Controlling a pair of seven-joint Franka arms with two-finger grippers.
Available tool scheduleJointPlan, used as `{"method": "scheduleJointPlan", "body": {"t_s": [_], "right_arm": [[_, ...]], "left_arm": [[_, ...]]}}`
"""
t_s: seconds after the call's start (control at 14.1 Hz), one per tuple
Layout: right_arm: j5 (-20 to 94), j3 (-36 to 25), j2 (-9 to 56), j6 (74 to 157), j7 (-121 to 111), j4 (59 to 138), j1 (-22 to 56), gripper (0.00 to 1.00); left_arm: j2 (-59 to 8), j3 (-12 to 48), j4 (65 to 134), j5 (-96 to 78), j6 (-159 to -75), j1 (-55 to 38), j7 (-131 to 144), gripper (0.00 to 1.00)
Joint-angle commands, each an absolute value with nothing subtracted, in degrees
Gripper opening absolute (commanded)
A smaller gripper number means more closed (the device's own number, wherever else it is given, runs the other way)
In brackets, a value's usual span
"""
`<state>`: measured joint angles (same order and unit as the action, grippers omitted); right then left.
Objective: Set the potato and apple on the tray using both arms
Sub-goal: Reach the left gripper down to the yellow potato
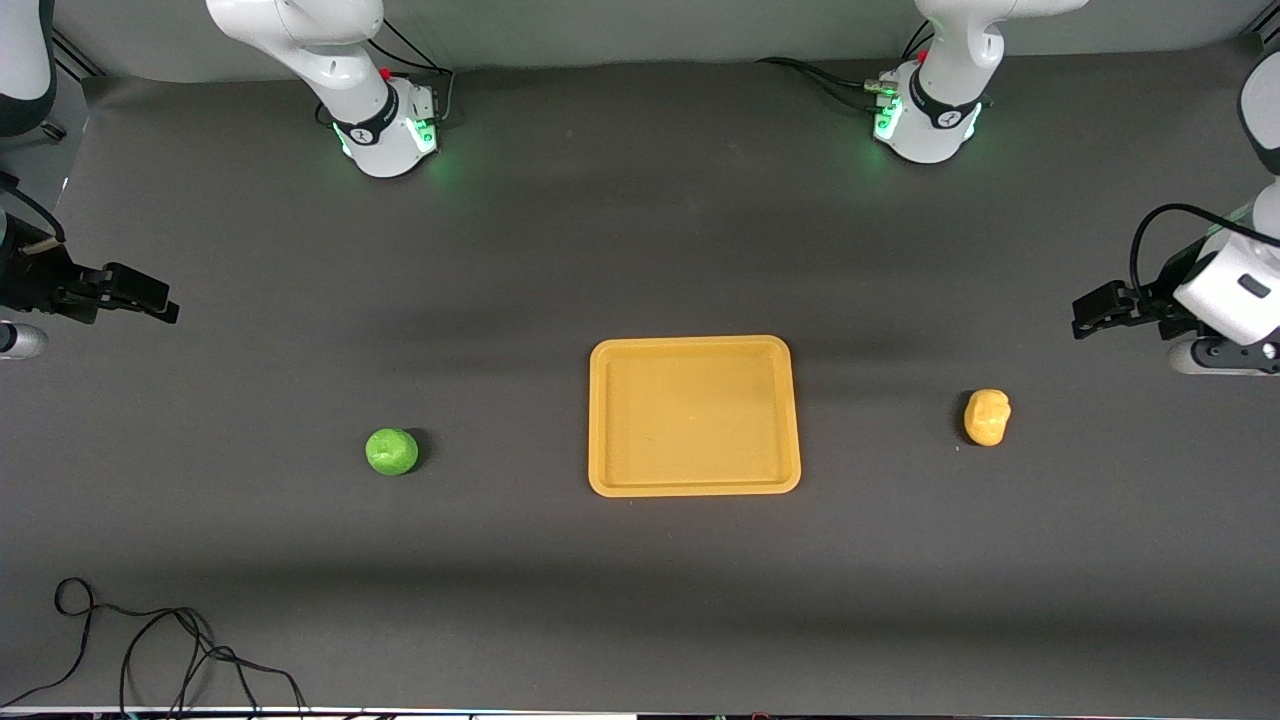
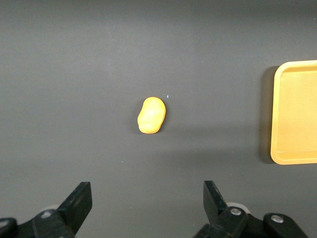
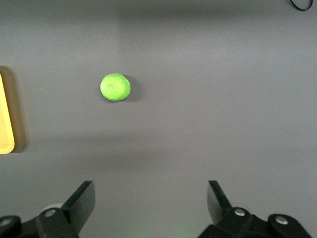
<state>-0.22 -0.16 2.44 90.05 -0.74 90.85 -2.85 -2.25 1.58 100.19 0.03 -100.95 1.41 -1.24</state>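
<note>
While bare, tray (image 1: 694,347) between fruits.

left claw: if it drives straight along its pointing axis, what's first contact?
Probably bare table. The left claw is open and looks down at it; the potato lies ahead of the fingers, untouched, so likely missed, though depth is unclear.
</note>
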Motion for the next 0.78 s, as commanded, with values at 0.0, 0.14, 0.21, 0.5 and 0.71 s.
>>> {"method": "scheduleJointPlan", "body": {"t_s": [0.0,0.14,0.21,0.5,0.71], "right_arm": [[-0.2,-0.4,1.6,89.7,-1.2,91.3,-2.5,1.0],[-0.2,-0.4,1.8,89.6,-1.2,91.2,-2.5,1.0],[-0.2,-0.4,1.8,89.6,-1.1,91.1,-2.5,1.0],[-0.2,-0.4,1.8,89.6,-1.1,91.0,-2.4,1.0],[-0.2,-0.4,1.9,89.6,-1.2,90.5,-2.5,1.0]], "left_arm": [[-0.2,1.4,104.3,0.4,-104.7,1.5,-2.2,1.0],[-0.3,1.4,107.5,0.4,-108.3,1.5,-3.5,1.0],[-0.4,1.4,109.8,0.4,-111.5,1.6,-4.5,1.0],[-1.7,1.1,125.4,0.4,-133.1,4.4,-12.8,1.0],[-9.5,1.2,126.4,0.1,-136.0,4.7,-17.1,1.0]]}}
